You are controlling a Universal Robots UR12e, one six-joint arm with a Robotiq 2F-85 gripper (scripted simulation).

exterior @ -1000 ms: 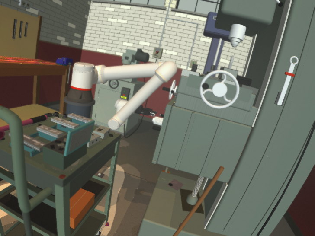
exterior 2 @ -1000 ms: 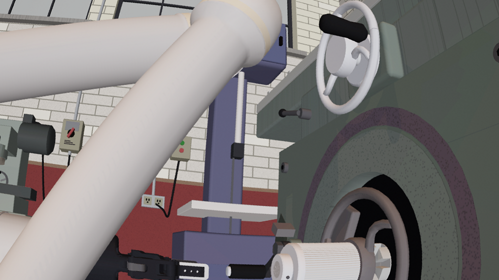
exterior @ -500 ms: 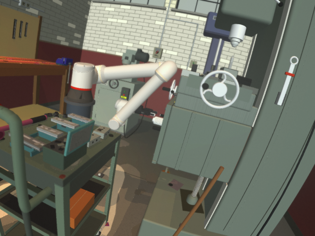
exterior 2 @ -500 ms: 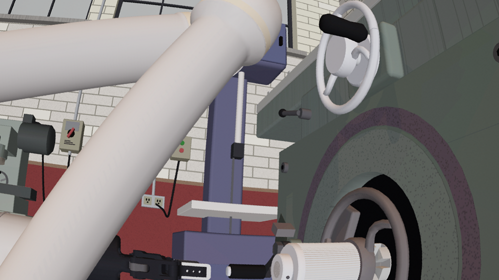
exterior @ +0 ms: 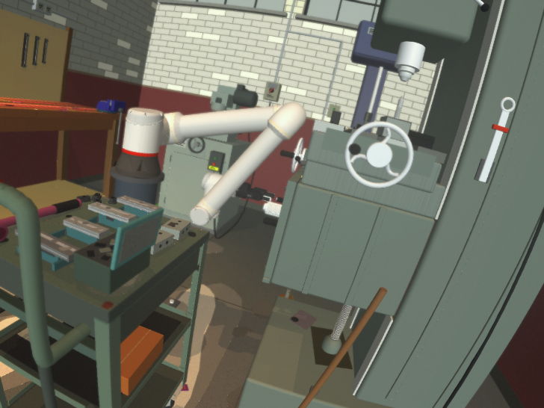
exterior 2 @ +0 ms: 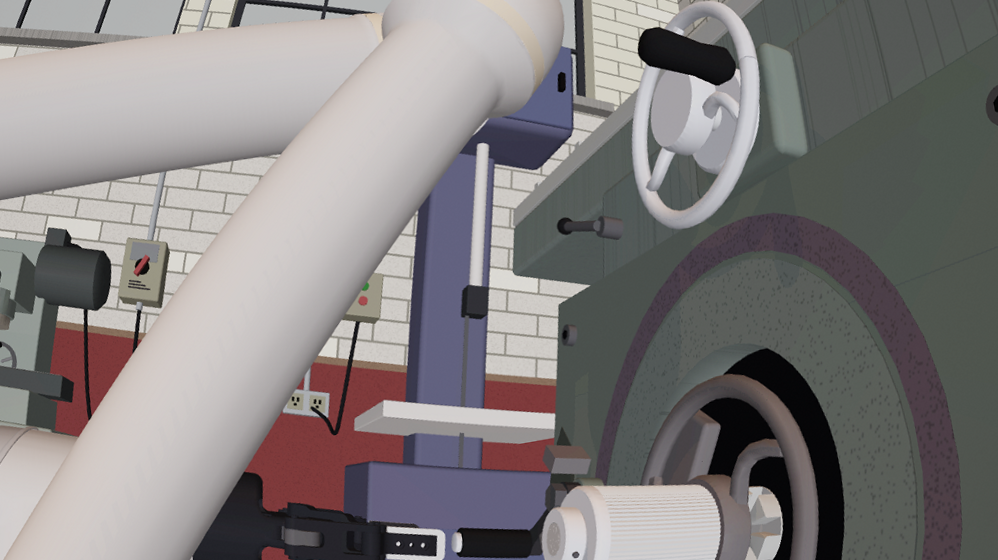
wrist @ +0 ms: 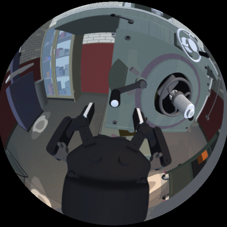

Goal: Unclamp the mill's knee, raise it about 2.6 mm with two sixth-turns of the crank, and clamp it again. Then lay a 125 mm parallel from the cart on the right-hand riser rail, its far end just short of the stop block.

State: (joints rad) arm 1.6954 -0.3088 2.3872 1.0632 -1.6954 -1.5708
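On the front face of the mill's knee, a dark clamp lever [wrist: 125, 90] with a white-tipped black grip [exterior 2: 493, 542] sticks out toward me, left of the round recess. In that recess sits the crank with its ribbed white handle [exterior 2: 650, 532] [wrist: 183, 103]. My gripper [wrist: 113, 113] [exterior 2: 430, 546] is open and empty, a short way in front of the lever's grip and in line with it. The steel parallels [exterior: 112, 211] lie in teal trays on the cart, far to the right of the mill.
The knee's front face [exterior: 351, 246] stands just beyond my fingers, with a white handwheel [exterior: 378, 154] above it. A blue bandsaw stands behind the gripper. The cart [exterior: 88, 263] with its green handle is at my right, and a brown rod [exterior: 347, 347] leans by the mill's base.
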